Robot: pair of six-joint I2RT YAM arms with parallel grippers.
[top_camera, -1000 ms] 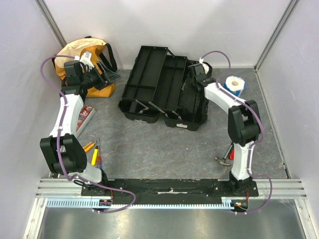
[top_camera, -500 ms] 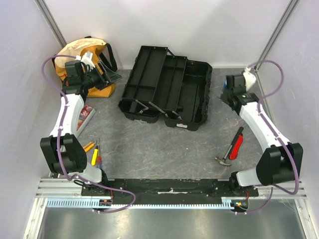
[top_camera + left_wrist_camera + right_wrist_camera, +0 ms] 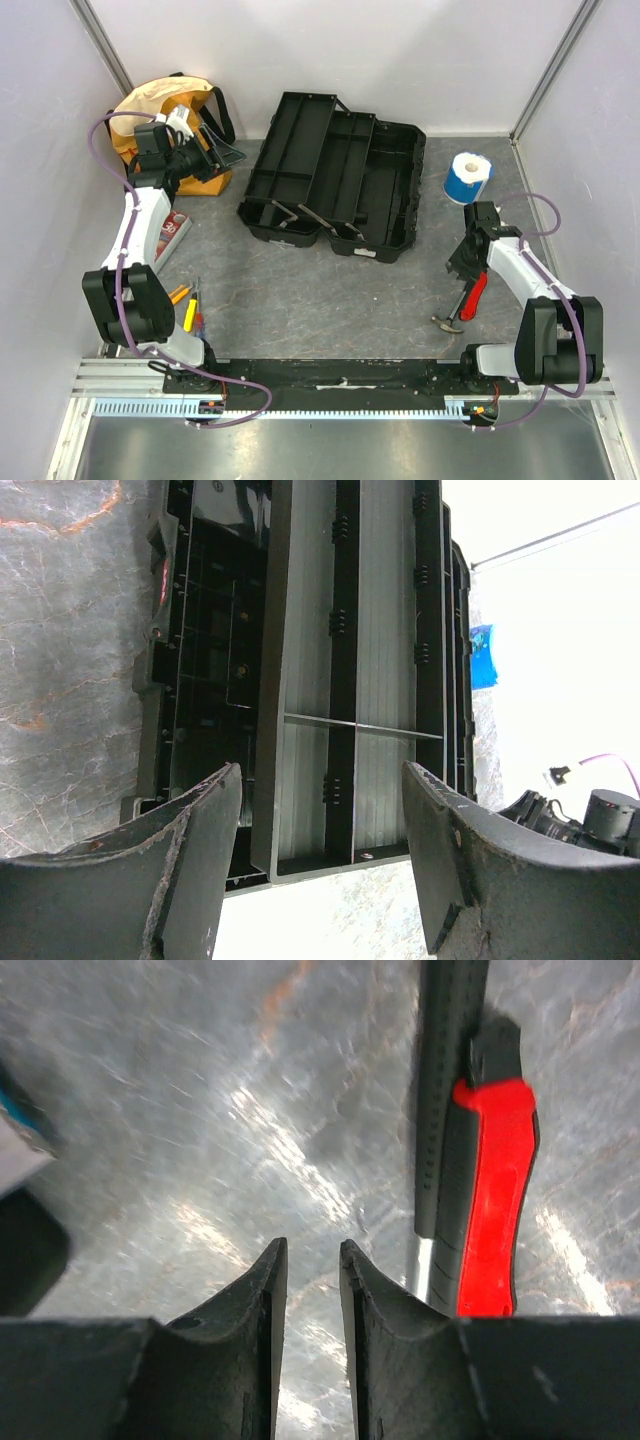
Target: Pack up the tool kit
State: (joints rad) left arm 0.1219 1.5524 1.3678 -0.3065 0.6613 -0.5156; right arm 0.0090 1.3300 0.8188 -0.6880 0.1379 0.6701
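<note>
The tool kit (image 3: pixel 330 185) is a black plastic toolbox lying wide open mid-table, its trays folded out and empty; the left wrist view shows its ribbed trays (image 3: pixel 350 680). My left gripper (image 3: pixel 205 150) hovers open to the left of it, by the yellow bag, with nothing between its fingers (image 3: pixel 190 860). My right gripper (image 3: pixel 463 268) is low over the table beside a black-handled hammer (image 3: pixel 470 295) and a separate red and black tool (image 3: pixel 495 1190). Its jaws (image 3: pixel 312 1250) stand a narrow gap apart with only bare table between them, the handle just to their right.
A yellow-orange fabric bag (image 3: pixel 165 110) sits at the back left. A blue and white roll (image 3: pixel 467 177) stands right of the toolbox. Yellow and orange-handled tools (image 3: pixel 190 310) lie at the near left, a red-white labelled piece (image 3: pixel 172 235) under the left arm. Walls close in on three sides.
My right arm swung from the toolbox's right end out to the right, then down toward the hammer, its jaws widening and then narrowing. The left arm barely moved.
</note>
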